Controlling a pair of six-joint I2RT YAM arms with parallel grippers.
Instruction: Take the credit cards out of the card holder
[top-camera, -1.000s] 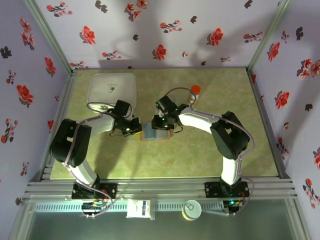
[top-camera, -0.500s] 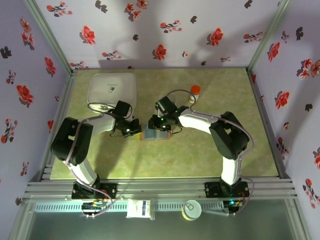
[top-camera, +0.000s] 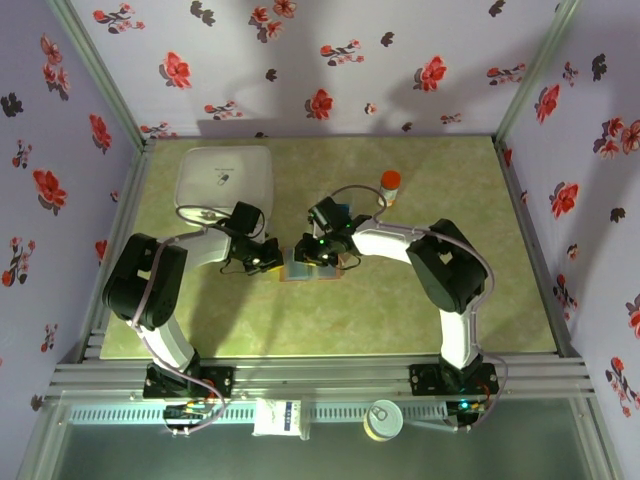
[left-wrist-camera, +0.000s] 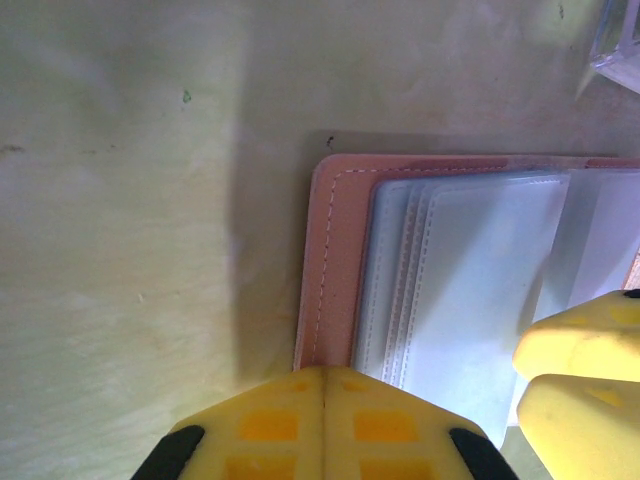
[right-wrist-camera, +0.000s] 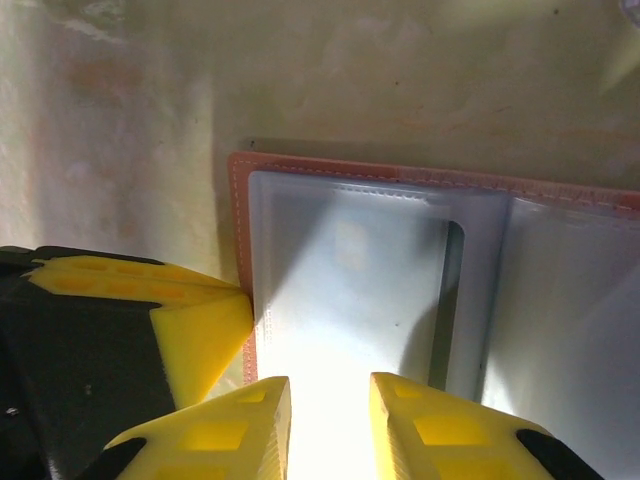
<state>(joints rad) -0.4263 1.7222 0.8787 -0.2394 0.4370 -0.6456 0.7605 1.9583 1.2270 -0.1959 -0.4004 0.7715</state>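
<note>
The card holder (top-camera: 312, 266) lies open on the table, tan border (left-wrist-camera: 335, 260) around blue-grey pockets (right-wrist-camera: 350, 280). The credit cards stay hidden in the pockets; I cannot tell them from the pocket sheets. My left gripper (left-wrist-camera: 325, 378) is shut, its tip resting on the holder's tan left edge, and it also appears in the top view (top-camera: 268, 258). My right gripper (right-wrist-camera: 328, 398) hovers low over the left pocket, fingers a narrow gap apart with glare-lit pocket between them. Its place in the top view (top-camera: 308, 250) is over the holder. The left fingertip (right-wrist-camera: 200, 330) touches the border beside it.
A big white square container (top-camera: 225, 180) stands at the back left. An orange-capped little bottle (top-camera: 389, 181) is behind the right arm. A clear tray corner (left-wrist-camera: 620, 45) lies just past the holder. Flowered walls enclose the green mat (top-camera: 420, 310).
My right gripper has slid left and lower over the card holder, its fingers drawing slightly closer. The left gripper has stayed shut in place.
</note>
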